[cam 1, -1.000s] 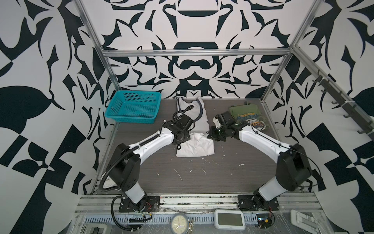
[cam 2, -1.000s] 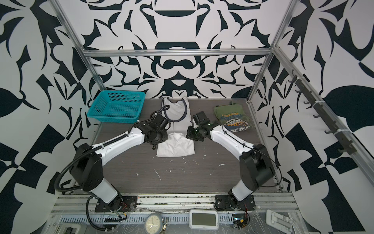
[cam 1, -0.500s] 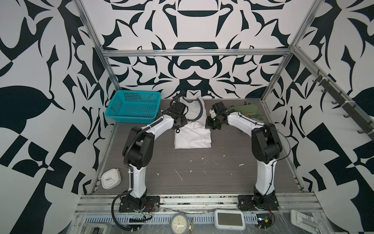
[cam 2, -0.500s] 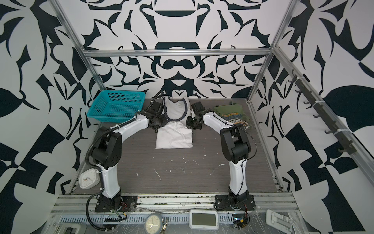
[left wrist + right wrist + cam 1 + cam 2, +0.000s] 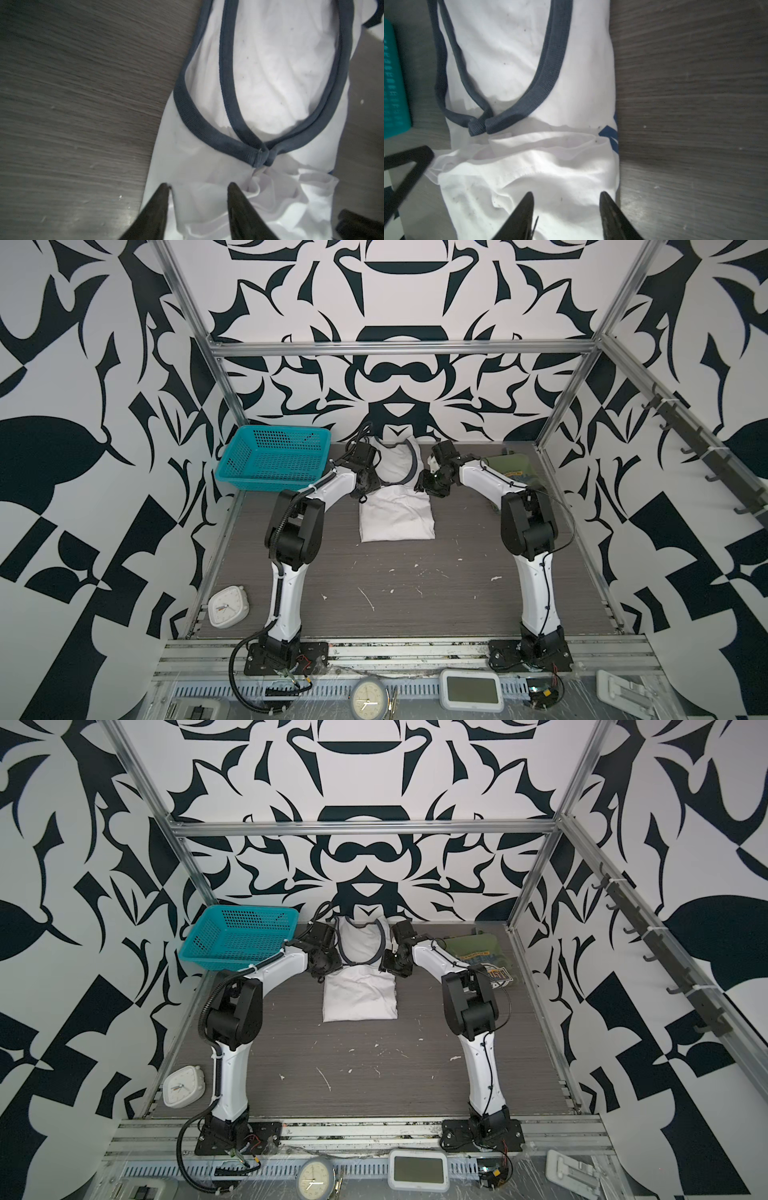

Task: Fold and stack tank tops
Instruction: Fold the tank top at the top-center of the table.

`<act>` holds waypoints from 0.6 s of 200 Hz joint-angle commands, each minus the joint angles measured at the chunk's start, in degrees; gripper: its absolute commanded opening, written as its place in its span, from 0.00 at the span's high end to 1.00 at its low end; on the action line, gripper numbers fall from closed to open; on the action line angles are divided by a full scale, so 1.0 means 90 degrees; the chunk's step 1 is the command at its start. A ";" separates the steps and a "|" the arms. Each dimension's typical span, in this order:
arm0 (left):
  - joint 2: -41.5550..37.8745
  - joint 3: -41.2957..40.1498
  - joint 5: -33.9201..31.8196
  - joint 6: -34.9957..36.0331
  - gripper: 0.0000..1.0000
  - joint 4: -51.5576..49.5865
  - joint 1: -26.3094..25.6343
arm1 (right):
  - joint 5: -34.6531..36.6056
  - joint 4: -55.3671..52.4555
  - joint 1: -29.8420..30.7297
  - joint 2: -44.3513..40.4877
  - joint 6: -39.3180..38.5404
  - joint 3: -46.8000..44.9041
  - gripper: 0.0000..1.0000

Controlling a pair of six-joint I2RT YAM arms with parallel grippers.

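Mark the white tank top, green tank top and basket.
white tank top [image 5: 397,516]: in a top view, folded body.
green tank top [image 5: 478,946]: in a top view, olive cloth.
basket [image 5: 266,483]: in a top view, front wall.

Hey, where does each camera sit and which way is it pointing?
Top views: high over the table's front, looking down toward the back wall; left arm and right arm whole, white top, green top, basket.
Left wrist: on the left arm, looking past the open left gripper onto the white top's navy neckline.
Right wrist: on the right arm, looking past the open right gripper onto the same neckline, basket edge in view.
Shared: all four show the white top.
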 commanded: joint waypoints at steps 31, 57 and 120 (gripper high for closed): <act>-0.1282 -0.0674 -0.0441 -0.0030 0.18 -0.0672 0.0033 | 0.0448 -0.0739 -0.0021 -0.1435 -0.0426 -0.0632 0.30; -0.2180 -0.2018 0.0011 -0.0233 0.16 -0.0235 -0.0030 | 0.0020 -0.0049 -0.0011 -0.2389 -0.0141 -0.2233 0.30; -0.2982 -0.4400 0.1255 -0.0511 0.10 0.0999 -0.0321 | -0.1299 0.1588 0.0057 -0.3478 0.0350 -0.4787 0.30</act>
